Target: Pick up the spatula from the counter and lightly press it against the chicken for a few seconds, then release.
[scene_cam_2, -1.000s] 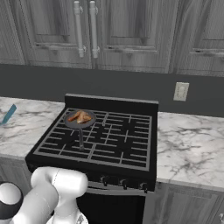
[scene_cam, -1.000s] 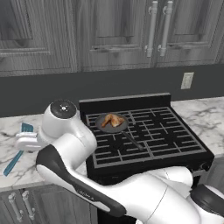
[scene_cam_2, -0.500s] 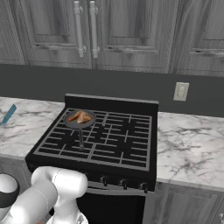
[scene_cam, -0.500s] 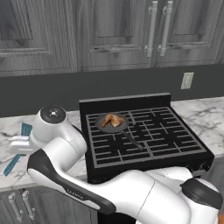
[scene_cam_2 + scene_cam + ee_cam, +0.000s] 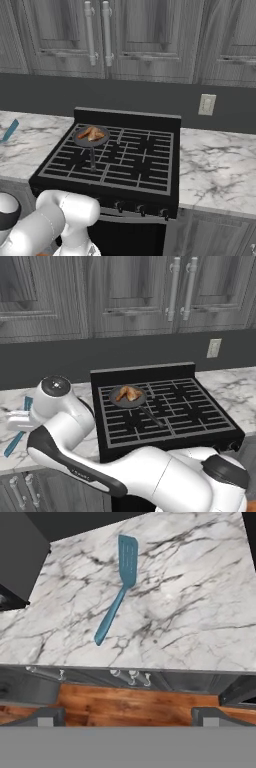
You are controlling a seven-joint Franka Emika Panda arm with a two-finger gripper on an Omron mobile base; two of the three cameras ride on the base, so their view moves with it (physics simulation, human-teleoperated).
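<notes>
Two dark finger tips [image 5: 47, 714] stand far apart at the bottom of the hand view. The gripper [image 5: 128, 716] is released, with nothing between its jaws.

1. Spatula position. The teal spatula [image 5: 117, 597] lies flat on the white marble counter [image 5: 200, 612]. In the hand view its slotted blade points toward the top of the frame, and its handle runs down and to the left toward the counter's front edge. The gripper does not touch it; the spatula sits higher in the frame than the finger tips, clear of both.

2. Spatula in the base views. In the left base view, the spatula [image 5: 13, 442] lies on the counter to the left of the stove [image 5: 165, 411], partly hidden behind the arm's white body. In the right base view, the spatula [image 5: 10, 131] appears at the far left edge, well apart from the stove [image 5: 130, 160].

3. Chicken position. The chicken [image 5: 131, 393] rests in a dark skillet [image 5: 116, 400] on the rear left burner. The skillet's handle points toward the front of the stove. The right base view shows the same chicken [image 5: 92, 133] in the skillet [image 5: 79, 137].

4. Surroundings. Drawer handles [image 5: 130, 677] and a wooden floor [image 5: 125, 699] show below the counter's front edge in the hand view. A wall outlet [image 5: 206, 104] sits on the dark backsplash to the right of the stove, beneath grey cabinets [image 5: 150, 35].
</notes>
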